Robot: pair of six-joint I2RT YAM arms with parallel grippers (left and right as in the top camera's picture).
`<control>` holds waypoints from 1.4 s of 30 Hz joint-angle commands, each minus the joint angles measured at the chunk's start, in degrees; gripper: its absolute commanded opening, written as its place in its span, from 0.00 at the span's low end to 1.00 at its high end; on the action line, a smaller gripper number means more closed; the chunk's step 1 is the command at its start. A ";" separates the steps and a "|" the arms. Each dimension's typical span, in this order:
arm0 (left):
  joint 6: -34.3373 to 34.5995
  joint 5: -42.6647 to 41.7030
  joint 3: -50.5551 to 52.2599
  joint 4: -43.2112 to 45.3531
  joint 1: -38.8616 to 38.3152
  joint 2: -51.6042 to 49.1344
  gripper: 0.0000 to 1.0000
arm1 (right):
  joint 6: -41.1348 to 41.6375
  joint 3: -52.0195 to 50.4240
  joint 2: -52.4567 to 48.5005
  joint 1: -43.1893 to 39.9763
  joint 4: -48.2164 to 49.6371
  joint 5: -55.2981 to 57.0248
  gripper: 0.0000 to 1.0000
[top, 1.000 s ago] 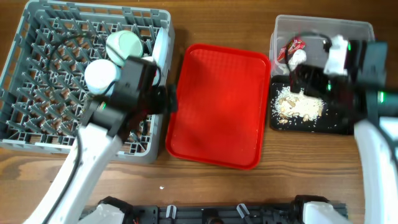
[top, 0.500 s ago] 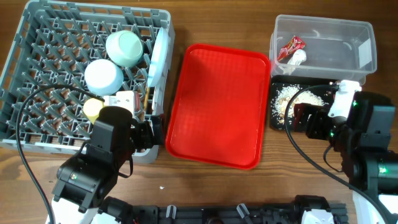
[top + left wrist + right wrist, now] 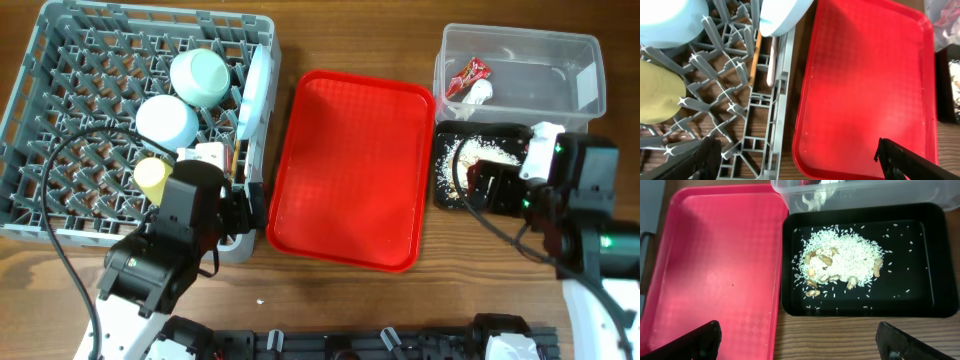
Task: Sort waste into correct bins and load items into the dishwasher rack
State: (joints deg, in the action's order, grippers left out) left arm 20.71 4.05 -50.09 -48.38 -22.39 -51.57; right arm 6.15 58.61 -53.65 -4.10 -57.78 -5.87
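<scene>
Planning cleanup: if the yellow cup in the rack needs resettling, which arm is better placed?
Probably left. The left end effector hangs open at the rack's near right corner, close to the yellow cup; the right end effector is by the black tray, beyond the red tray.

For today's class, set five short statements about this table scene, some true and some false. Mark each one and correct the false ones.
1. The red tray lies between the dishwasher rack and the black tray. True.
2. The food scraps lie in the clear tub. False: they lie in the black tray.
3. The red wrapper is inside the clear tub. True.
4. The yellow cup stands on the red tray. False: it is in the dishwasher rack.
5. The two bowls are in the dishwasher rack. True.
</scene>
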 commanded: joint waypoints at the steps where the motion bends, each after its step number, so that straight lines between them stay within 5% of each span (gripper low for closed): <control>1: 0.76 0.76 0.59 0.11 0.00 -1.92 1.00 | -0.02 -2.40 8.39 0.92 0.11 1.01 1.00; 5: 0.76 0.76 0.59 0.11 0.00 -3.98 1.00 | -0.17 -9.94 21.66 0.92 5.81 3.34 1.00; 15: 0.76 0.76 0.59 0.13 0.00 -8.70 1.00 | -0.15 -41.03 45.44 8.48 51.60 2.29 1.00; 21: 0.76 0.76 0.59 0.13 0.00 -9.86 1.00 | -0.02 -51.63 53.46 8.63 64.41 1.62 1.00; 27: 0.76 0.76 0.59 0.13 0.00 -9.94 1.00 | -2.45 -57.29 53.46 8.63 70.79 2.51 1.00; 33: 0.76 0.76 0.59 0.13 0.00 -9.94 1.00 | -3.69 -58.31 53.48 8.66 57.59 2.89 1.00; 42: 0.76 0.76 0.59 0.13 0.00 -9.94 1.00 | -4.26 -58.31 53.37 8.66 57.86 2.91 1.00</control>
State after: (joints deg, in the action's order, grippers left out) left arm 20.73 4.08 -50.02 -48.40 -22.39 -61.30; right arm 2.68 0.36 -0.84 4.36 -0.19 -3.77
